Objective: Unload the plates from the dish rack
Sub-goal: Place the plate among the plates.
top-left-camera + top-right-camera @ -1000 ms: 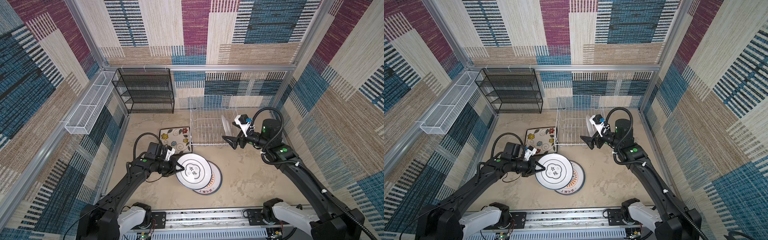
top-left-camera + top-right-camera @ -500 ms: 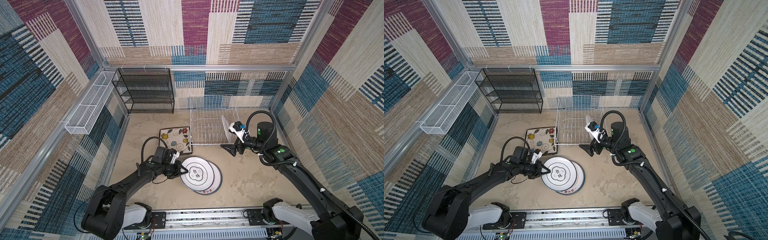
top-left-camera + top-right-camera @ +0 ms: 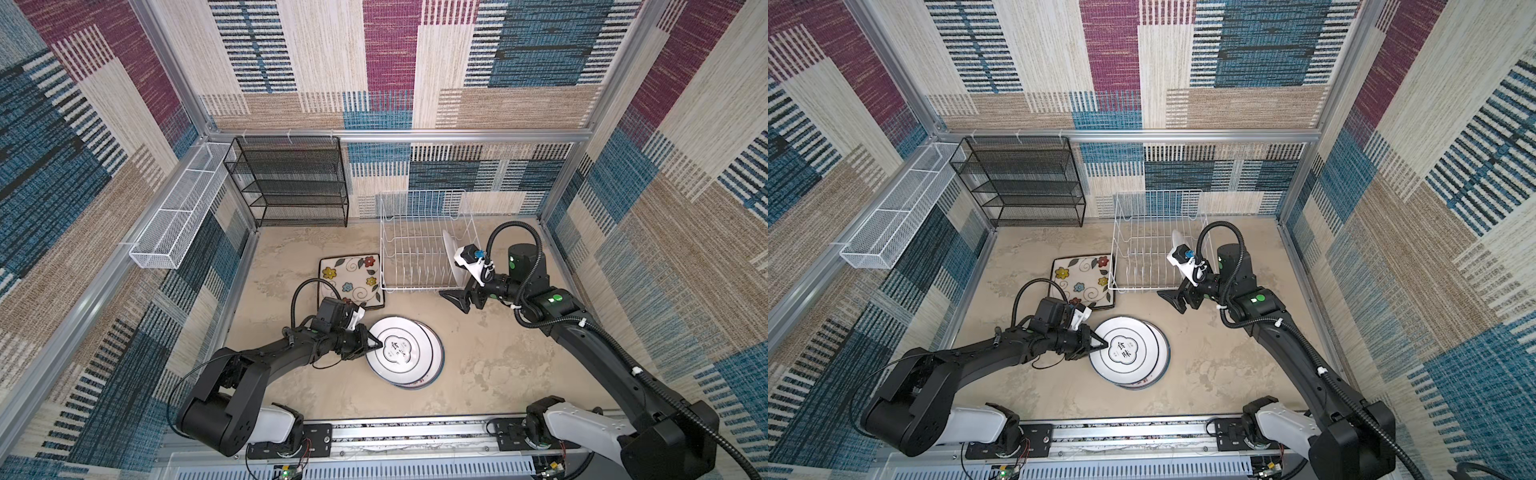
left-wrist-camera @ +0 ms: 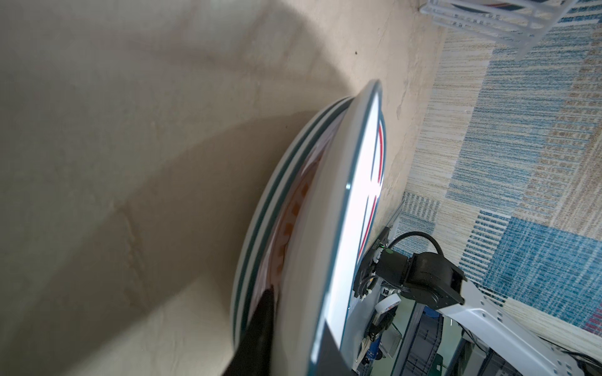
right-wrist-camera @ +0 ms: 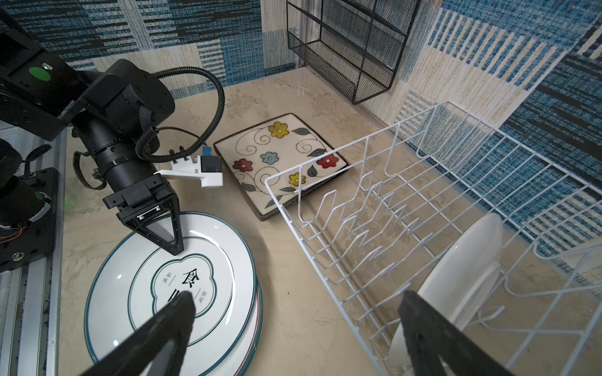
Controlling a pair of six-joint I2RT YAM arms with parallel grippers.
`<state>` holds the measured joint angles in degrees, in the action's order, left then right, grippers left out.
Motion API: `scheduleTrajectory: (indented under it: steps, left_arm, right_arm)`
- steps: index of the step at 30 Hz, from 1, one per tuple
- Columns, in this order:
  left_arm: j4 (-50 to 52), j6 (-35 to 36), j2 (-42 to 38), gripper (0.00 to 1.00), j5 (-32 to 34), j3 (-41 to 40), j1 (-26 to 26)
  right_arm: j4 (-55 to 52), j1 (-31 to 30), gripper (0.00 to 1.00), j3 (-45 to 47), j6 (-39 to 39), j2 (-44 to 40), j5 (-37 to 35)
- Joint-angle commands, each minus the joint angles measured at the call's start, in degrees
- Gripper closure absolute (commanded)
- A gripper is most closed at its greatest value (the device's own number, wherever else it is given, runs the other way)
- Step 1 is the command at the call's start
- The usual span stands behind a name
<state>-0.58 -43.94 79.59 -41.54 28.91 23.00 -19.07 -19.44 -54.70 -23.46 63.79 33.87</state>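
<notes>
Far left, along the side-wall rail: long white mesh basket (image 3: pixel 166 232), up off the surface (image 3: pixel 498 365). Next to it, against the back wall, black mesh shelf unit (image 3: pixel 291 183).

Centre-left: square plates (image 3: pixel 351 276) stacked flat on the surface, flowered face up, just beside the near left corner of the dish rack (image 3: pixel 419 287).

Nearer the robot base, the left arm reaches in low. Left fingers (image 5: pixel 175 247) straddle the rim of the top plate (image 3: pixel 1127 353) on the pile of round plates (image 3: pixel 405 353), one finger over the white face and one under the rim. Left wrist view shows that edge riding higher than the plates beneath, with the far edge down on the pile. Cannot tell whether the fingers press the rim or merely bracket it. Top plate is white, teal-ringed, with black characters in a lobed frame. An orange pattern shows on a plate below.

Centre-right: dish rack stands on the surface by the back wall, tall grid side to the rear. One white plate (image 5: pixel 465 270) stands on edge among the tines at its right end.

Right: right fingers (image 5: pixel 430 328) spread wide, holding nothing, high over the surface just off the rack's near right corner. They are near that plate but apart from it.
</notes>
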Motion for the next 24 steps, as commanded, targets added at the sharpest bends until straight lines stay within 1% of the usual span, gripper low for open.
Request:
scheduleTrajectory:
  steps: [1, 5, 10, 13, 17, 19, 20, 24]
  left_arm:
    - [-2.22, -2.93, -0.5, 0.67, 1.15, -0.38, 0.16]
    - [0.72, -3.15, -2.56, 0.51, 3.51, 0.12, 0.32]
    - [9.02, -1.18, -4.72, 0.42, 6.04, 3.05, 0.52]
    - [16.66, 1.08, -5.43, 0.39, 7.56, 6.77, 0.53]
    - [21.34, 2.72, -6.28, 0.38, 7.83, 9.02, 0.63]
    - [22.38, 3.14, -6.03, 0.38, 7.87, 9.73, 0.63]
    - [22.39, 3.1, -5.78, 0.38, 9.88, 9.85, 0.59]
    - [20.13, 2.28, -3.63, 0.39, 8.86, 9.68, 0.68]
  right_arm:
    - [3.37, -0.13, 0.0, 0.36, 0.44, -0.84, -0.46]
    - [4.8, -0.12, 0.0, 1.43, 1.11, -1.34, -1.8]
    - [6.23, -0.12, 0.0, 2.69, 1.93, -1.92, -1.6]
    - [5.1, -0.13, 0.0, 1.92, 2.09, -1.76, -2.5]
    - [6.47, -0.14, 0.0, 4.28, 2.08, -3.15, -2.89]
    - [6.32, -0.11, 0.0, 4.5, 2.19, -3.11, -3.17]
    - [6.32, -0.08, 0.0, 4.43, 2.2, -2.88, -3.52]
    - [6.31, -0.2, 0.0, 3.97, 2.07, -1.88, -3.62]
